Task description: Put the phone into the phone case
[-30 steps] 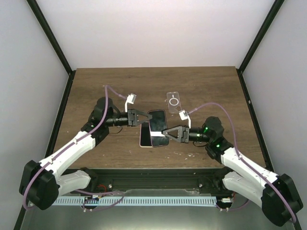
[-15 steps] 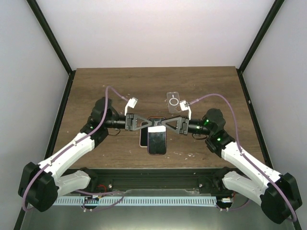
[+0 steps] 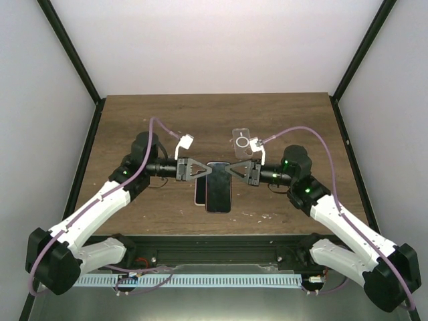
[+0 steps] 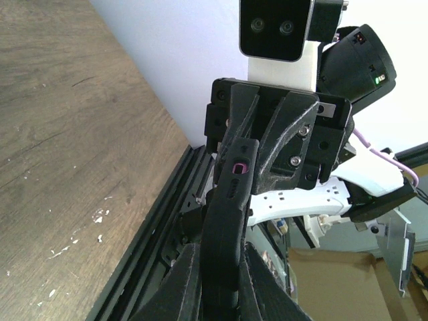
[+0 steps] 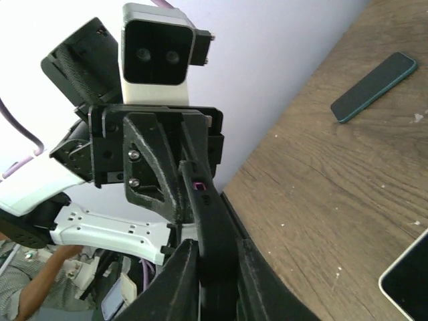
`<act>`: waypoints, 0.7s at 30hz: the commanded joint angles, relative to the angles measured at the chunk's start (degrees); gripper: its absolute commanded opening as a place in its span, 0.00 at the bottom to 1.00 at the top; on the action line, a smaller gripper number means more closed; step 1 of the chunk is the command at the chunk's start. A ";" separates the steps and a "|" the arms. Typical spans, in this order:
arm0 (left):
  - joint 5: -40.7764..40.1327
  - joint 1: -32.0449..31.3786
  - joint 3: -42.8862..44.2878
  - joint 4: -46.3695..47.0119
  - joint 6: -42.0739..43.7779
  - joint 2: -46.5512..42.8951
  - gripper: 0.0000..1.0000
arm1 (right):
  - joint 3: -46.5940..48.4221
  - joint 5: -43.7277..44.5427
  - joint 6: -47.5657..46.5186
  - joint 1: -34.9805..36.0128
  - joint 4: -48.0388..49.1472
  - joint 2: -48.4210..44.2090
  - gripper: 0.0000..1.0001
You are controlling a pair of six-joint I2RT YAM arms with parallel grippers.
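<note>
Top external view: the left arm (image 3: 100, 200) is stretched in over the brown wooden table (image 3: 134, 127) from the left, and the left gripper (image 3: 202, 170) is turned sideways toward the middle. Its fingers are closed on the upper left edge of the phone (image 3: 219, 190), a dark slab held face up above the table between the two arms. Just left of it, and partly covered by it, a second phone (image 3: 199, 191) with a pale pinkish rim is seen lying on the wood. From the other side the right gripper (image 3: 231, 171) is pointed back at the left one, and the upper right edge of the phone is pinched between its fingers. Another phone case (image 3: 241, 142), clear with a ring marked on it, lies flat on the table just beyond the right gripper, apart from the phone and the black case around it.

In the left wrist view the phone is seen edge-on, clamped between the two fingers (image 4: 184, 284) at the bottom. A small pink-rimmed opening is visible in its edge, and its far end is gripped by the opposite gripper. The same edge-on grip is shown in the right wrist view. At the upper right of that view a teal-edged dark phone (image 5: 374, 85) lies flat on the table. The corner of a white-rimmed phone (image 5: 408, 281) is cut off at the lower right; whether it is the second phone cannot be told.
</note>
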 commanded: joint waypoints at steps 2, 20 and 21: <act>-1.37 0.16 -0.93 0.89 -3.13 -0.17 0.00 | 2.60 0.42 -4.35 0.18 -0.95 -1.51 0.32; -1.94 0.14 -3.33 10.06 -10.08 1.29 0.08 | -8.23 -8.00 1.57 0.19 8.20 0.23 0.07; -2.31 0.20 -3.28 9.01 -9.80 1.18 0.14 | -8.29 -7.39 2.37 0.22 8.96 -0.07 0.05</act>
